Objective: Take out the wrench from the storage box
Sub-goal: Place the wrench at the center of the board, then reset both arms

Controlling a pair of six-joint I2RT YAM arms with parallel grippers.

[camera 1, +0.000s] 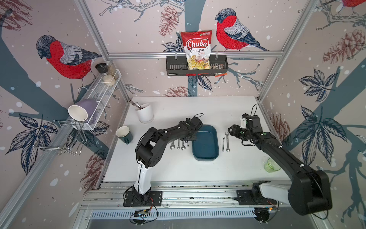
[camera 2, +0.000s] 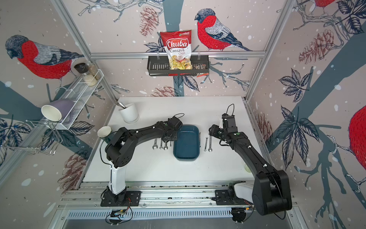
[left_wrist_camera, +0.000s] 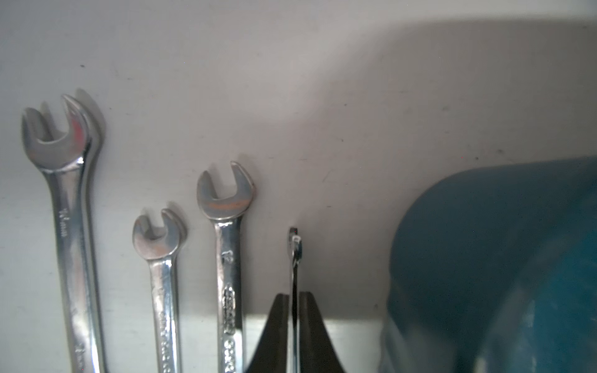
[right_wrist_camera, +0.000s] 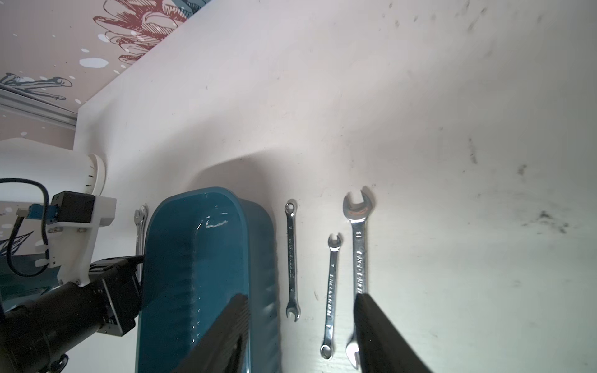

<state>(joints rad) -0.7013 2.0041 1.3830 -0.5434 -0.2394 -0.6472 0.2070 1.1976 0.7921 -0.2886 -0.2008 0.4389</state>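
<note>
In both top views the storage box point(camera 1: 206, 142) sits at the centre of the white bench point(camera 1: 178, 170), and its teal floor looks bare. The left fingers point(camera 1: 187, 139) hang low at the box's left edge, by the right end of a row of three wrenches point(camera 1: 178, 144) lying on the bench. A small wrench point(camera 1: 187, 146) shows just below them, outside the box. The right fingers point(camera 1: 231, 131) hover right of centre, above three more wrenches point(camera 1: 225, 142) laid beside the box's right wall.

In the left wrist view the small wrench point(left_wrist_camera: 294, 258) stands on edge at bottom centre, between the left fingers point(left_wrist_camera: 280, 316), which are only slightly parted. A thin light strip shows on one side of it, so I cannot tell whether it is pinched or free. The three wrenches point(left_wrist_camera: 161, 258) fill the left half of the frame and the storage box point(left_wrist_camera: 484, 258) the lower right.

In the right wrist view the right fingers point(right_wrist_camera: 237, 319) stand wide apart with nothing between them. One is in front of the storage box point(right_wrist_camera: 193, 258), the other in front of the largest wrench point(right_wrist_camera: 358, 258).

The step in hand looks like setting the small wrench down beside the box, probably the last one out. The next move calls for parting the left fingers wider so it drops flat. After that comes a straight lift, clear of the neighbouring wrenches and the box wall.
</note>
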